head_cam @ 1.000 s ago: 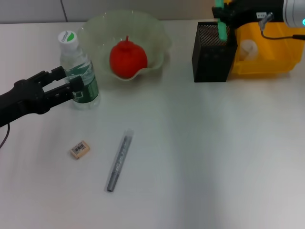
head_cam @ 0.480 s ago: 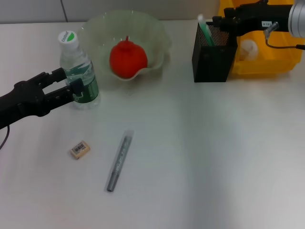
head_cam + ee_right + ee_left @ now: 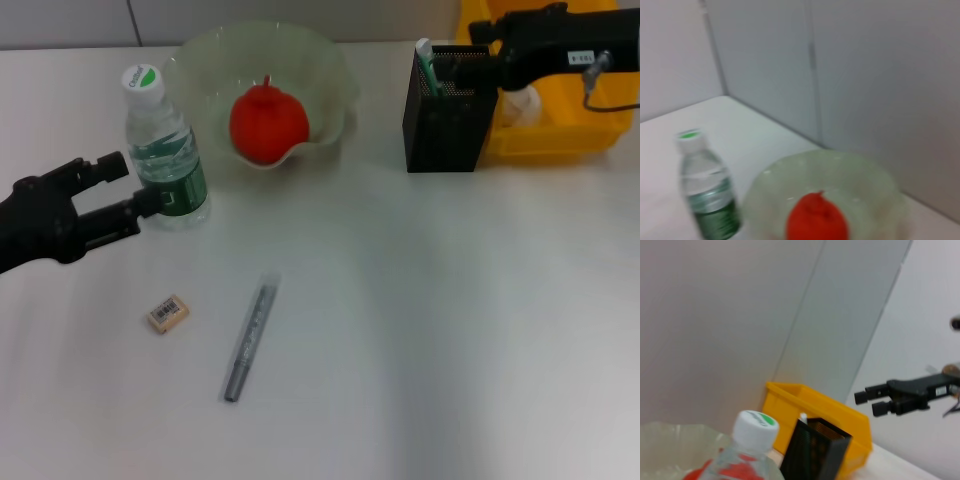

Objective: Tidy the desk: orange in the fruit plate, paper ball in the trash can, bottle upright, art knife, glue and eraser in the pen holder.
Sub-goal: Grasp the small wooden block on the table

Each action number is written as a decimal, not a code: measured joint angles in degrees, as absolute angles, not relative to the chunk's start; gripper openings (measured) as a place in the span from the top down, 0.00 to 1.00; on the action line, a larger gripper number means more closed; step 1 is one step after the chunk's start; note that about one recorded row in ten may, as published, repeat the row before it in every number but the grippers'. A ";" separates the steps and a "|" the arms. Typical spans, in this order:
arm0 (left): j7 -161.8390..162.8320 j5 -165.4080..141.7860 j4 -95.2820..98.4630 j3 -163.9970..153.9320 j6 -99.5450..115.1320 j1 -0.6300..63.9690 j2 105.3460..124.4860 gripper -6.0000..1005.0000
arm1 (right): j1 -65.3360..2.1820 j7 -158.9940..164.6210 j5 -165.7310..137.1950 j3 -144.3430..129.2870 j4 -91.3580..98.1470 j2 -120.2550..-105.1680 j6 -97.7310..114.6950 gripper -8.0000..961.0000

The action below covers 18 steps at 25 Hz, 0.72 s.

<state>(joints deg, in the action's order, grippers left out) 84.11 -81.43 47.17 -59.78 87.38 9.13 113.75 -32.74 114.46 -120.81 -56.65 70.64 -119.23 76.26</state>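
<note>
The bottle (image 3: 166,150) stands upright on the desk (image 3: 420,300). My left gripper (image 3: 133,182) is open just left of it, its fingers off the bottle. The orange (image 3: 268,122) lies in the fruit plate (image 3: 205,60). The green glue stick (image 3: 428,62) stands in the pen holder (image 3: 448,118). My right gripper (image 3: 468,64) is open and empty above the holder's rim. The paper ball (image 3: 521,101) lies in the trash can (image 3: 560,135). The eraser (image 3: 167,313) and the grey art knife (image 3: 250,337) lie on the desk in front.
The left wrist view shows the bottle cap (image 3: 756,425), pen holder (image 3: 815,450), trash can (image 3: 815,402) and right gripper (image 3: 873,403). The right wrist view shows the bottle (image 3: 705,187), fruit plate (image 3: 865,175) and orange (image 3: 817,220).
My right gripper let the glue stick drop into the pen holder and drew back to the right. My left gripper pulled slightly left, away from the standing bottle.
</note>
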 joint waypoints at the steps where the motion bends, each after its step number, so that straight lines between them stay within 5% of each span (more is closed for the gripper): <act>1: 84.11 -81.43 47.17 -59.78 87.38 9.13 113.75 0.19 | -32.74 114.46 -120.81 -56.65 70.64 -119.23 76.26 0.32; 18: 86.24 -108.42 69.77 -45.81 104.59 8.09 113.97 0.20 | -28.10 102.03 -120.50 -55.71 69.75 -119.20 95.93 0.27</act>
